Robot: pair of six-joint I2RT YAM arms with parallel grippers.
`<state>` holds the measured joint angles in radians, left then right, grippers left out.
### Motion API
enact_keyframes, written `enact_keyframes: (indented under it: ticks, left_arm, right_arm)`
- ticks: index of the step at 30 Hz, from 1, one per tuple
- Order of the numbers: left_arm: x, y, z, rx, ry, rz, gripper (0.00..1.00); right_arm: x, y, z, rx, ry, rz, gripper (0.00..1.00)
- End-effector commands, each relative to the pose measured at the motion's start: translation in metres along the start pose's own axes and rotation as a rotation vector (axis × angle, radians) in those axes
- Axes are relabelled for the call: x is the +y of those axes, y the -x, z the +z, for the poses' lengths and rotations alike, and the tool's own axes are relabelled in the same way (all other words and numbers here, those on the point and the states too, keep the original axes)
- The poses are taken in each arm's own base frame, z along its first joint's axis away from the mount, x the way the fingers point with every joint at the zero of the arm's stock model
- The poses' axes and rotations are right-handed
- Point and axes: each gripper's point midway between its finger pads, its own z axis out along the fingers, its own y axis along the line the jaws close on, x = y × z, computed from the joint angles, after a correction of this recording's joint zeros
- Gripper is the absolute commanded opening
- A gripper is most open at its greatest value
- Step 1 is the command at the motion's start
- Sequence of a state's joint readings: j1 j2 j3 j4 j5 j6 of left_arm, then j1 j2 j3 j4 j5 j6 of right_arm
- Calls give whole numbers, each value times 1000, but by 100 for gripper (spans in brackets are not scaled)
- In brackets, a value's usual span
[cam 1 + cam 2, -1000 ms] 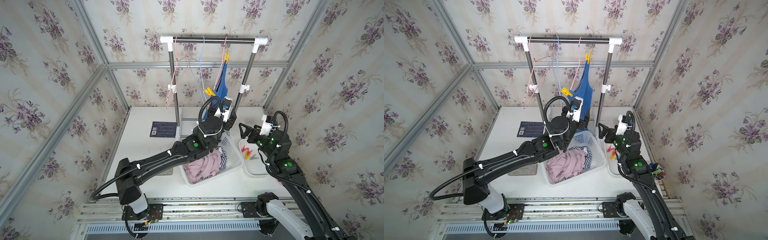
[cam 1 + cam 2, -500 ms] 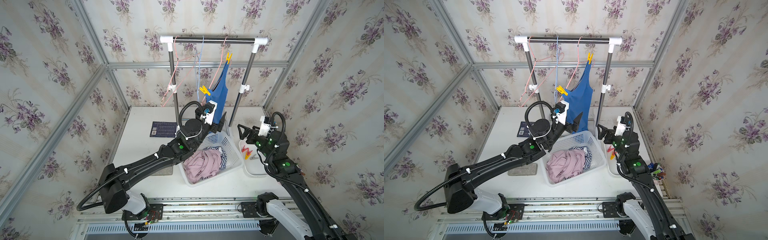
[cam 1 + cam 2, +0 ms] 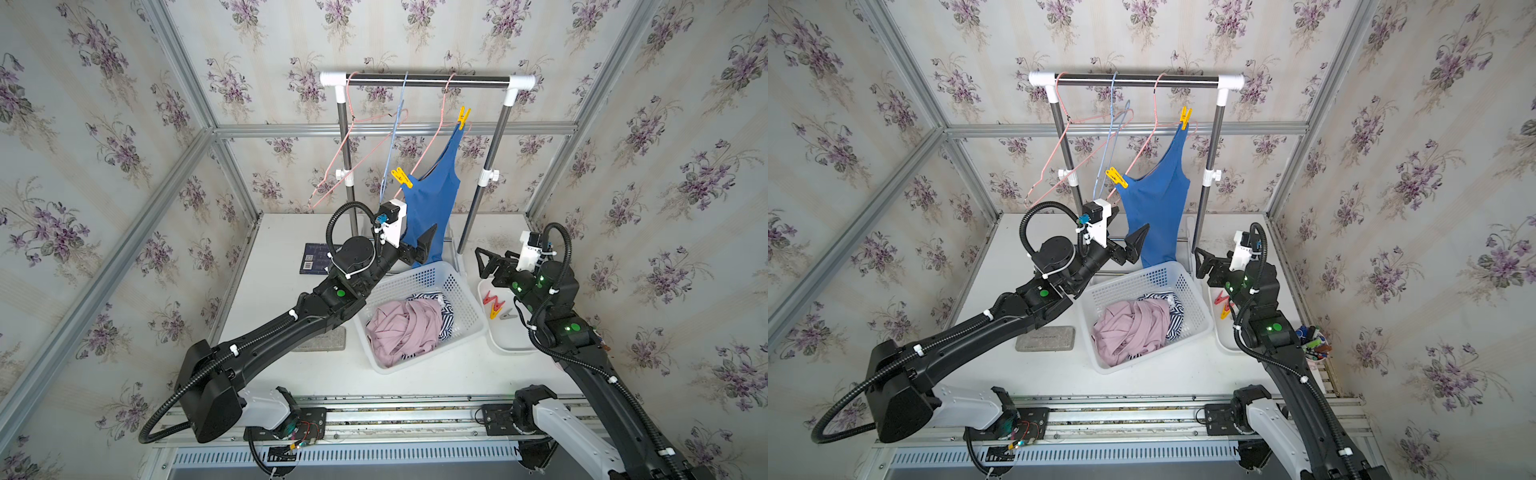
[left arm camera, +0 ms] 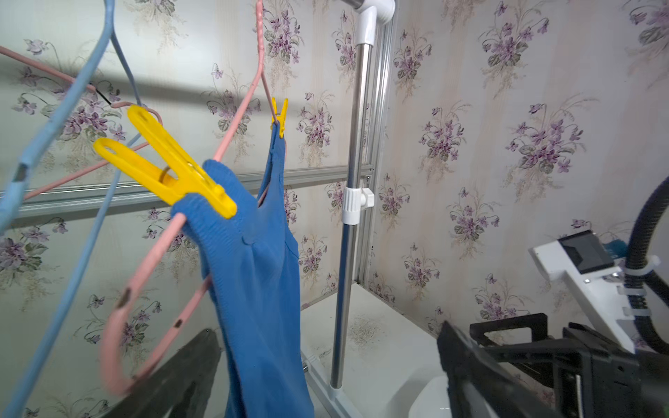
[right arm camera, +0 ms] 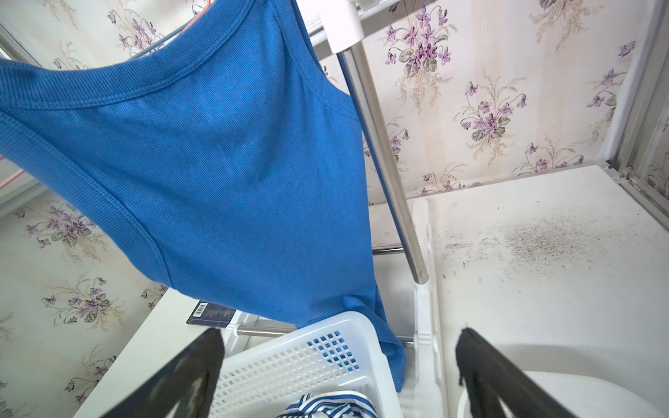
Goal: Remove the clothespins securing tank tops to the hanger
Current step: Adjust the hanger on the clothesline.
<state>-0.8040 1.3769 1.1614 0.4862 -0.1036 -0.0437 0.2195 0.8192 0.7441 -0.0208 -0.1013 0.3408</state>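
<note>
A bright blue tank top (image 3: 432, 203) hangs from a pink hanger (image 3: 439, 124) on the rack rail (image 3: 428, 80). Two yellow clothespins hold it, one on the low strap (image 3: 401, 177) (image 4: 170, 166) and one on the high strap (image 3: 463, 117) (image 4: 279, 114). My left gripper (image 3: 419, 249) (image 4: 327, 331) is open beside the top's lower half, the fabric hanging between its fingers, close to one finger. My right gripper (image 3: 481, 264) (image 5: 339, 331) is open and empty, above the near end of the white tray (image 3: 511, 345). The pink tank top (image 3: 405, 328) and the striped one (image 3: 444, 311) lie in the basket (image 3: 419, 278).
Red (image 3: 488, 298), yellow (image 3: 496, 309) and grey (image 3: 508, 316) clothespins lie in the tray. An empty pink hanger (image 3: 345, 166) and a blue one (image 3: 392, 153) hang further left. The rack's right post (image 3: 469, 224), a dark booklet (image 3: 316, 258), a grey pad (image 3: 322, 338) and a pen cup (image 3: 1312, 338) are nearby.
My left gripper has drawn back to the left and lower along the blue top and opened wider. The hanger and its low clothespin have swung left. The right arm has barely moved.
</note>
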Motion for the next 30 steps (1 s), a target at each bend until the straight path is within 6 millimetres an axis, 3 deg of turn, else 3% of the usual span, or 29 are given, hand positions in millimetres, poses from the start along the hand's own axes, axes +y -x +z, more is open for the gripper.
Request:
enact_keyframes:
  ticks: [1,5,7,11,16,22,29,30]
  left_arm:
    - [-17,1,2,27,-99,-35,96]
    - [-25,-12,7,110,-145,-9,96]
    - [-22,-33,14,169,-124,-1,96]
    - [-24,-54,18,240,-138,14,98]
    - [-12,-78,25,341,-91,8,99]
    - [11,-63,19,285,18,0,99]
    - [22,-37,10,159,72,-12,99]
    - [21,-18,2,107,64,-15,99]
  right_arm:
    - [5,10,1,-36,19,0,100]
    - [6,7,4,-27,30,11,100]
    - [6,7,4,-24,31,11,100]
    - [6,9,3,-30,27,7,100]
    - [5,8,5,-25,25,4,100]
    - [5,7,6,-22,25,2,100]
    - [4,4,9,-13,26,5,100]
    - [4,4,9,-13,24,5,100]
